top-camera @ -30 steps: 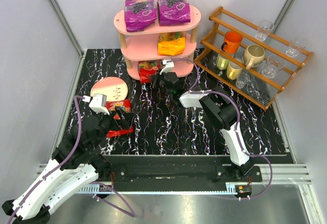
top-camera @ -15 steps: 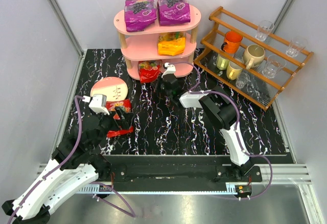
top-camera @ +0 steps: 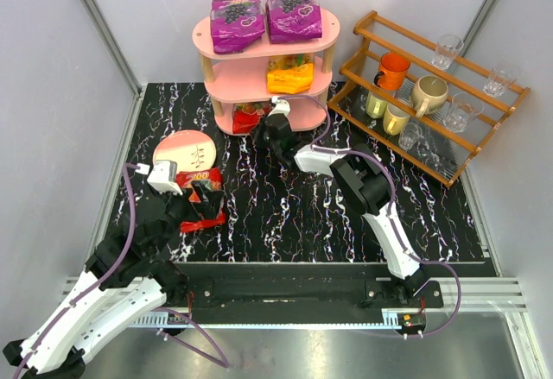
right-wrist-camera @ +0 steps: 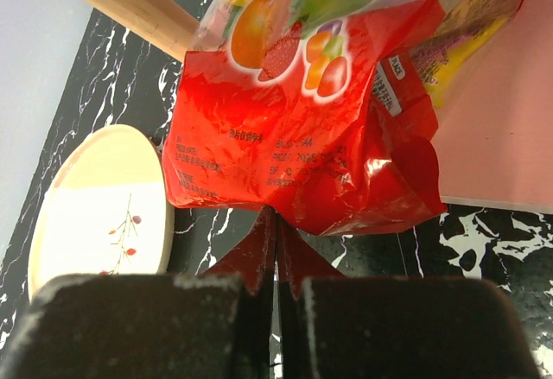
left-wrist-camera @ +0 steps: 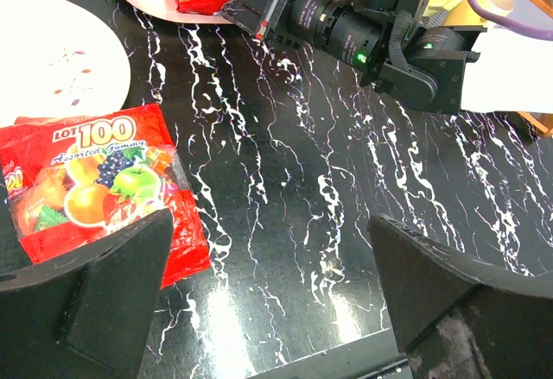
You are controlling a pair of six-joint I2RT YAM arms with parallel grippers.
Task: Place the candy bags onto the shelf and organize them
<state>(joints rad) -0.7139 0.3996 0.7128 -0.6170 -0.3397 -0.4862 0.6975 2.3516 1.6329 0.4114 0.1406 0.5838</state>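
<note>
Over on the left, the left gripper [left-wrist-camera: 270, 232] hangs with fingers spread above a red candy bag [left-wrist-camera: 95, 185] lying flat on the table [left-wrist-camera: 302, 180], just beside a plate [top-camera: 184, 148]. Further right, the right gripper [right-wrist-camera: 275, 280] pinches the edge of a second red bag [right-wrist-camera: 294, 154] at the bottom tier of the pink shelf [top-camera: 226, 90].

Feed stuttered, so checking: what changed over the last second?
The right gripper, fingers shut on a red bag, reached forward-left, pushing it further onto the shelf's bottom tier. Unchanged: left gripper open over the other red bag, purple bags, orange bag.
</note>
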